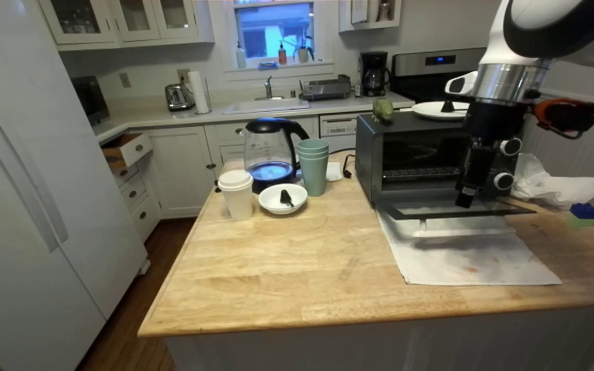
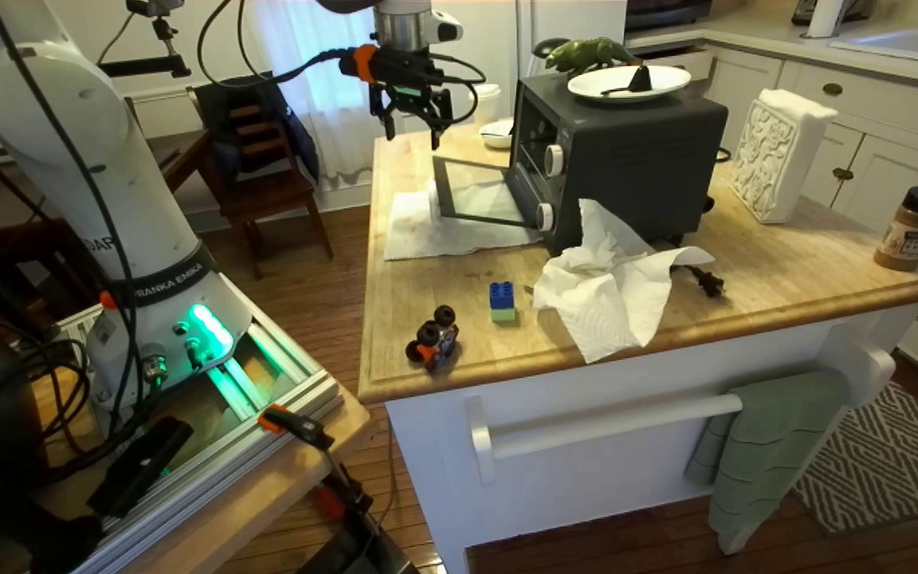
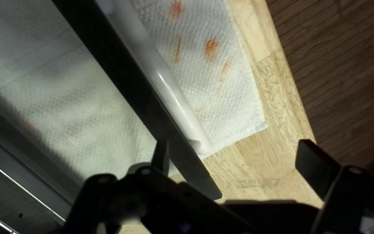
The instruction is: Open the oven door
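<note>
The oven door (image 1: 433, 207) is folded down, close to level, in front of the black toaster oven (image 2: 634, 151). Its dark-framed glass also shows in an exterior view (image 2: 481, 215) and in the wrist view (image 3: 128, 74). The white bar handle (image 1: 462, 233) runs along the door's outer edge, low over a paper towel; it crosses the wrist view (image 3: 174, 100) diagonally. My gripper (image 2: 412, 137) is open and empty, pointing down above the door. In the wrist view the fingers (image 3: 234, 157) are wide apart; the left one overlaps the door frame near its corner. There is no contact.
A plate (image 2: 670, 76) and a green animal figure (image 2: 586, 54) sit on the oven. Crumpled paper (image 2: 610, 295), a blue-and-green brick (image 2: 502, 301) and a toy car (image 2: 435, 339) lie beside it. A kettle (image 1: 271, 149), teal cups (image 1: 313, 170), a bowl (image 1: 271, 200) and a white cup (image 1: 237, 198) stand opposite.
</note>
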Action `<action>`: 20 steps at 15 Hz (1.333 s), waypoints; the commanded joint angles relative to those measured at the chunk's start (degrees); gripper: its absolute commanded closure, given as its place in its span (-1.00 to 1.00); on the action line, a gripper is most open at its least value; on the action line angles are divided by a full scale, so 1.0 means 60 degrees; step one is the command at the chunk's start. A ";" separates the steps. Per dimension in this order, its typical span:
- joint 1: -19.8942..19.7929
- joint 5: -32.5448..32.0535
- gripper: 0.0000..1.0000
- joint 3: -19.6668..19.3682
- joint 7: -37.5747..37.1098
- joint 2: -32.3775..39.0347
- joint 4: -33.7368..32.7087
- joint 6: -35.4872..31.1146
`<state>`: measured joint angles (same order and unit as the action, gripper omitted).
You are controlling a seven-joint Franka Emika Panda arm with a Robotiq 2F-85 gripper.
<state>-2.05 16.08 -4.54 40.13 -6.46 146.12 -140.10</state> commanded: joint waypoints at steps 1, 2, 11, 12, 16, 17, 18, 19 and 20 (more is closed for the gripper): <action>0.0110 0.0226 -1.00 -0.0083 -0.0165 -0.0441 0.0362 -0.0069; 0.0089 0.0196 -1.00 -0.0097 -0.0327 -0.0558 0.0394 -0.0015; -0.0605 -0.1411 -1.00 -0.0051 -0.5344 -0.2066 0.0563 0.0758; -0.0775 -0.1789 -1.00 -0.0012 -0.5978 -0.2314 0.0619 0.0854; -0.1489 -0.2992 -1.00 0.0208 -0.8231 -0.3152 0.0779 0.0999; -0.1677 -0.3288 -1.00 0.0326 -0.8779 -0.3305 0.0785 0.1003; -0.1843 -0.3532 -1.00 0.0449 -0.9281 -0.3474 0.0818 0.0825; -0.2001 -0.3758 -1.00 0.0573 -0.9745 -0.3634 0.0853 0.0627; -0.2166 -0.3973 -1.00 0.0736 -1.0254 -0.3779 0.0864 0.0561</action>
<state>-11.96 -3.54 -3.17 -12.59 -24.84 149.50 -135.30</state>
